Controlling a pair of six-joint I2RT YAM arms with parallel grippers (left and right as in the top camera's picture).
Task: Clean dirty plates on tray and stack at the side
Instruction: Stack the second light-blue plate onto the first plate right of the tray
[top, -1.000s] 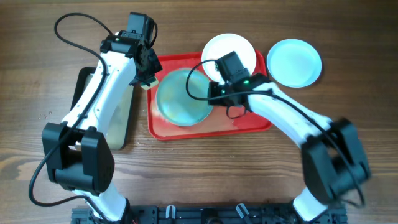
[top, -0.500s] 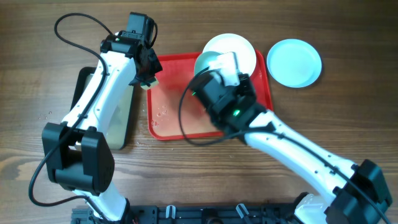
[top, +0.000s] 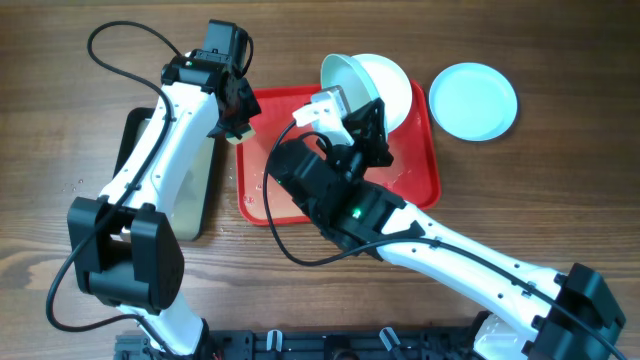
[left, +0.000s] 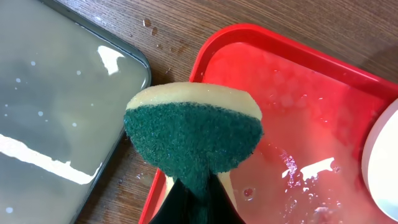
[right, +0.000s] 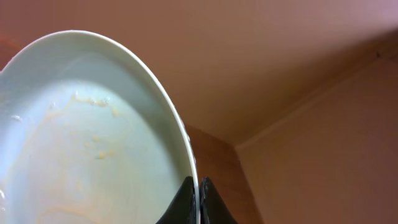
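Note:
My right gripper (right: 199, 190) is shut on the rim of a pale blue plate (right: 93, 155) with yellowish smears. It holds the plate tilted on edge, high above the red tray (top: 415, 175). In the overhead view this gripper (top: 360, 108) and its plate (top: 338, 72) partly cover a white plate (top: 392, 85) at the tray's far edge. A second pale blue plate (top: 473, 100) lies on the table right of the tray. My left gripper (left: 196, 199) is shut on a green and yellow sponge (left: 193, 137) over the tray's far left corner (left: 205, 56).
A black-rimmed tray (left: 56, 106) holding cloudy water lies left of the red tray, partly under my left arm (top: 165, 150). The red tray's floor (left: 298, 143) is wet with soapy water. Water drops (left: 149, 25) lie on the wooden table between the trays.
My right arm has lifted the smeared pale blue plate off the red tray, raised it toward the camera and tilted it on edge. The left arm and sponge have not moved.

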